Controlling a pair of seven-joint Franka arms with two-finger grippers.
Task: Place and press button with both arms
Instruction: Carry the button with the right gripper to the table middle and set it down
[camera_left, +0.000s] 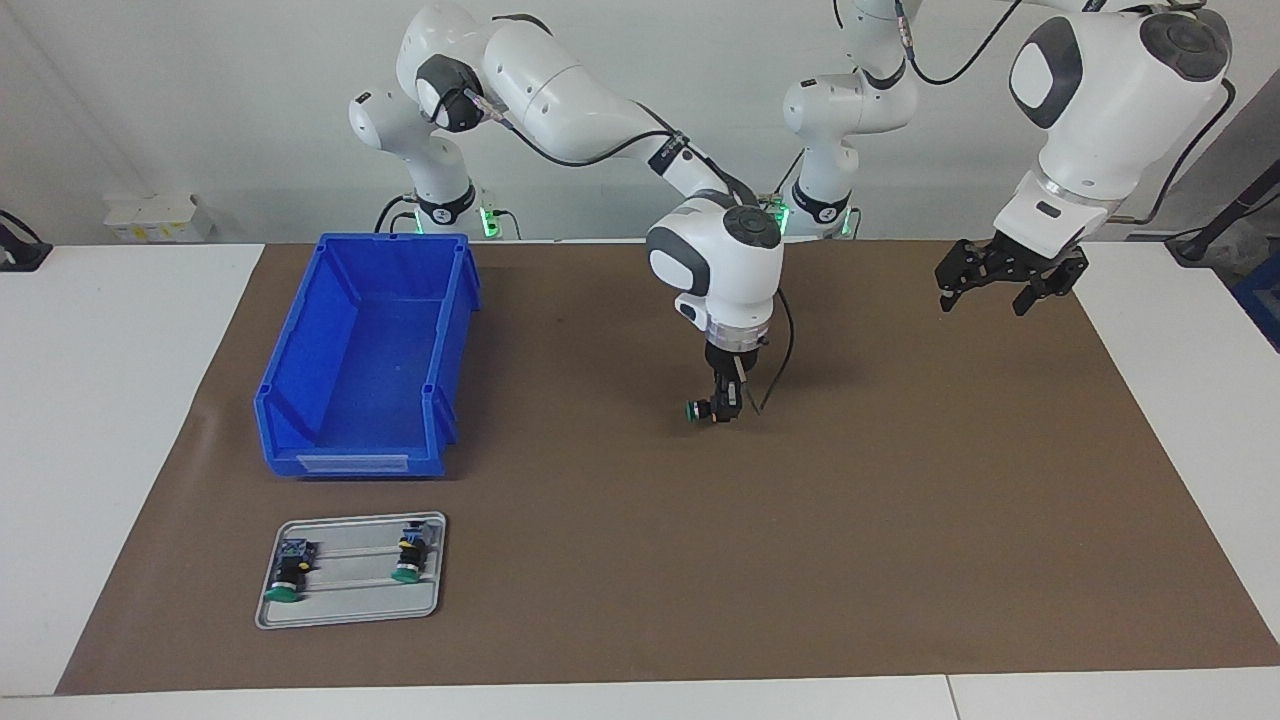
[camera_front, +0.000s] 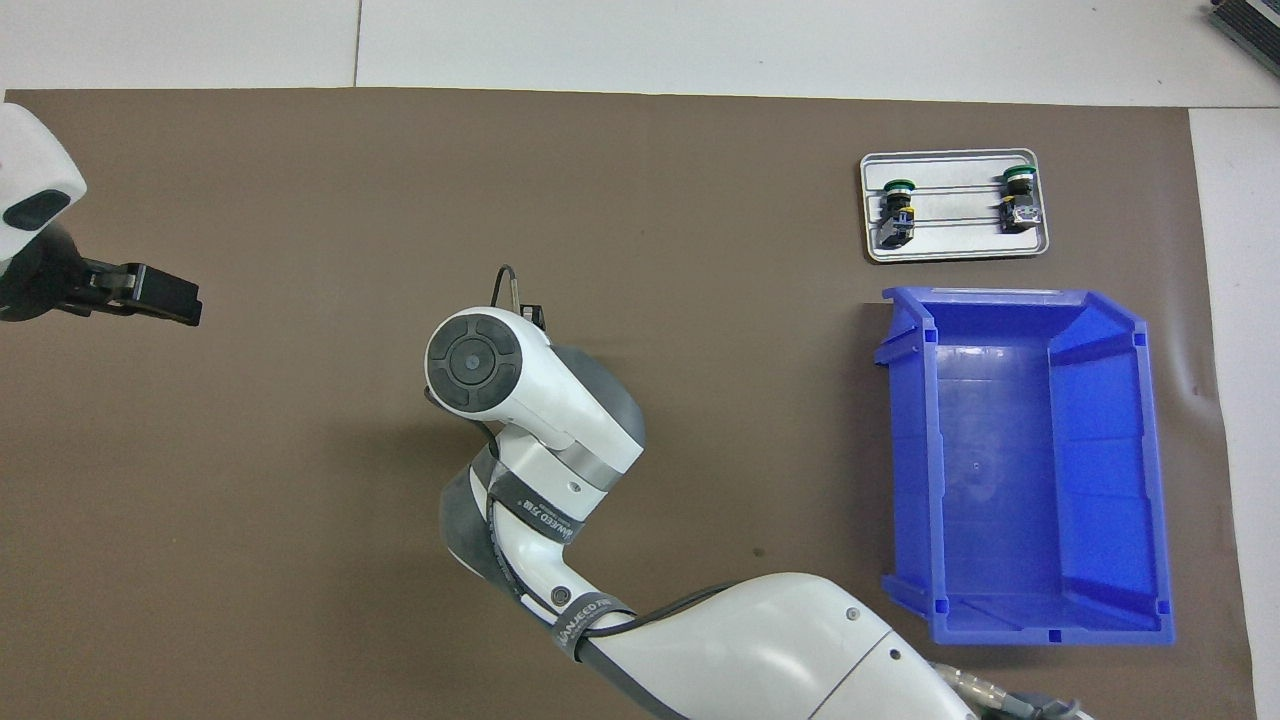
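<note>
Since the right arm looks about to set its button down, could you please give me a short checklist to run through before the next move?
1. Right tool shut on the button, low over the middle of the mat: ok.
2. Button's green cap points sideways, not upward, for pressing: not ok.
3. Whether the button already touches the mat: cannot tell.
4. Mat below the button bare, the blue bin and the tray well apart from it: ok.
5. Left tool open, waiting in the air over the mat at the left arm's end: ok.
6. Two other buttons lie on the tray, untouched: ok.
</note>
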